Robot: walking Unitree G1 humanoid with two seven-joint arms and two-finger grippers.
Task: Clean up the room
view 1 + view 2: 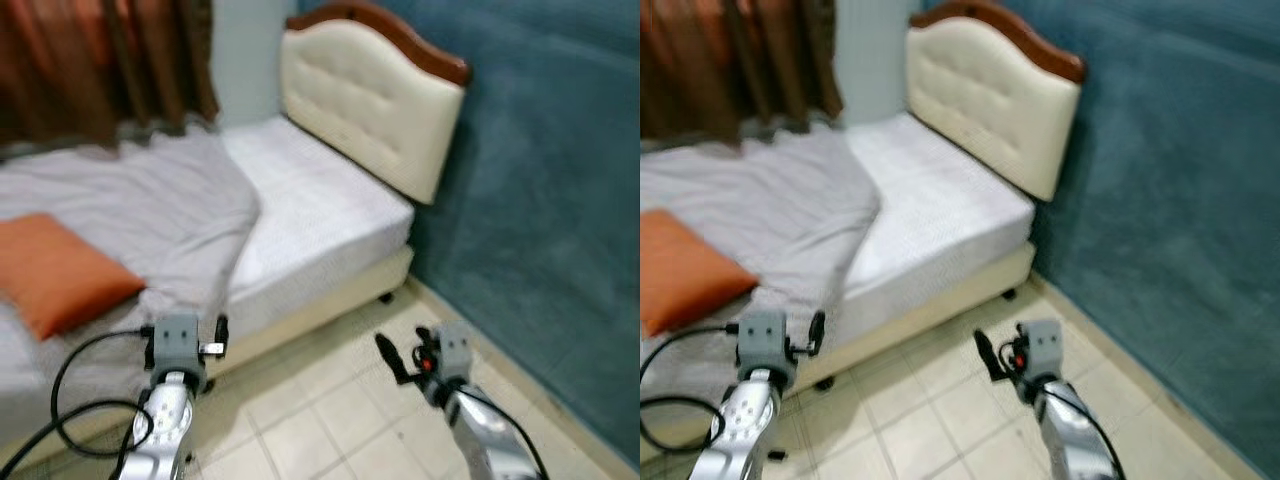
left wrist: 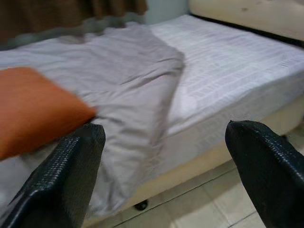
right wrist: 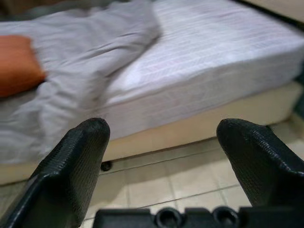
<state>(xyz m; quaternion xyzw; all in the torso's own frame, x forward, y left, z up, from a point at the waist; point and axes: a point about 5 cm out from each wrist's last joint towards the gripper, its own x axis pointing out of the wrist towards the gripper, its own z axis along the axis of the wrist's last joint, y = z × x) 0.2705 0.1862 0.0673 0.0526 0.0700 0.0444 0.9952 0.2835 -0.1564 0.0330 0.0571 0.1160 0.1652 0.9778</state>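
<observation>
Two grippers hang low in front of you over the pale tiled floor, both raised toward the bed and neither touching anything. Your left gripper is spread wide, its black textured fingers far apart with nothing between them; through the gap you see the side of the bed and the hanging edge of the crumpled light grey blanket. Your right gripper is likewise spread wide and holds nothing, its fingers framing the cream bed base and the tiles below it. The blanket lies bunched across the half of the white mattress on your left, one fold draping down over the near edge, while the half nearer the headboard is bare sheet. An orange rectangular pillow rests on the blanket at your far left, near the bed's edge. A cream padded headboard with a dark wooden rim stands against the teal textured wall on your right. Dark brown curtains hang behind the bed. A black cable loops beside your left arm. Much of the head view is slightly blurred.
</observation>
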